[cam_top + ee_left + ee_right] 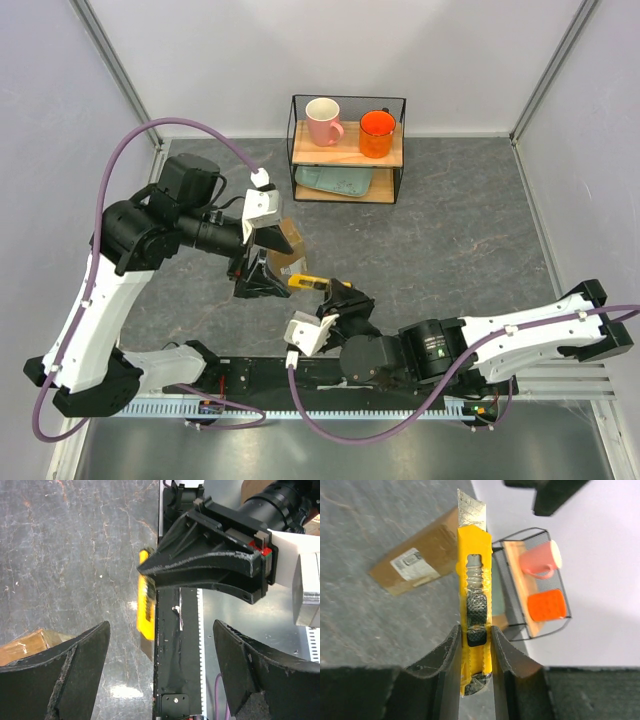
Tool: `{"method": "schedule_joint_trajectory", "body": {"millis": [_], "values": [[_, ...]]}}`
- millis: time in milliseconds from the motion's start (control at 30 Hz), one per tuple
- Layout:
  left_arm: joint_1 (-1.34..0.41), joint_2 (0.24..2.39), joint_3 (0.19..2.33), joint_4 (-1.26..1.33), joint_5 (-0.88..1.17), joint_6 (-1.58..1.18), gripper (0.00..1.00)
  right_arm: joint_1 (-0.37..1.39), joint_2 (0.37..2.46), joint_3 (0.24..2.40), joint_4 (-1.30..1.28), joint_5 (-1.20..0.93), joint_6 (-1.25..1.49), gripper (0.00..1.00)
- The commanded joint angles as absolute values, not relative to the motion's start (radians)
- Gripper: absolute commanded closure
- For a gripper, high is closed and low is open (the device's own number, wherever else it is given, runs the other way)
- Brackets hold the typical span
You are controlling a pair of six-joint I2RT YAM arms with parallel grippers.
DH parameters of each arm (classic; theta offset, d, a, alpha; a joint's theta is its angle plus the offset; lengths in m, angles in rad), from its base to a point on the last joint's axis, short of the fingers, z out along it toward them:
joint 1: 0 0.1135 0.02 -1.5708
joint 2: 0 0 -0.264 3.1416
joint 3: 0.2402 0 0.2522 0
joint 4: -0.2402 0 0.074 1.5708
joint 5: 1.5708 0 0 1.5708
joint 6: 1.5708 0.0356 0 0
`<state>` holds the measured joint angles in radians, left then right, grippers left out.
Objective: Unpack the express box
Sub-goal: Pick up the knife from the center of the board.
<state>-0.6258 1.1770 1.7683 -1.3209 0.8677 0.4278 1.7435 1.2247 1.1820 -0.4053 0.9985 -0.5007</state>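
The right pincer (pixel 475 630) is clamped on one yellow utility knife (pixel 474 580) with its blade out. Beyond the blade tip, one express box (pixel 415 562) lies flat on the worktop (pixel 450 230), label up. The left pincer (pixel 161 625) stands wide apart, the same box well below it, and farther off one wire shelf (pixel 348 155) carries two mugs.

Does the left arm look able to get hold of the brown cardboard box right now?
Probably not: the left gripper hangs open well above the express box. The right gripper, holding the knife, is close, too.
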Motion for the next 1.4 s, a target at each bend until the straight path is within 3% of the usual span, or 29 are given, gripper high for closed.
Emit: {"method": "schedule_joint_trajectory", "body": {"millis": [0,233,800,1033,1367], "values": [[-0.629,1.177,1.796,-1.413,0.927,0.492,0.1,1.761,1.184,1.201,-0.345,1.19,-0.687,1.0],[-0.629,1.187,1.786,-1.424,0.902,0.505,0.12,1.784,1.192,1.184,-0.16,1.259,-0.888,1.0],[-0.627,1.149,1.776,-1.359,0.877,0.483,0.13,1.831,1.226,1.196,-0.173,1.269,-0.906,1.0],[-0.629,1.204,1.793,-1.44,0.93,0.529,0.25,1.89,1.241,1.184,-0.025,1.299,-1.131,1.0],[-0.63,1.212,1.804,-1.473,0.942,0.566,0.32,1.887,1.252,1.17,0.049,1.316,-1.262,1.0]]}}
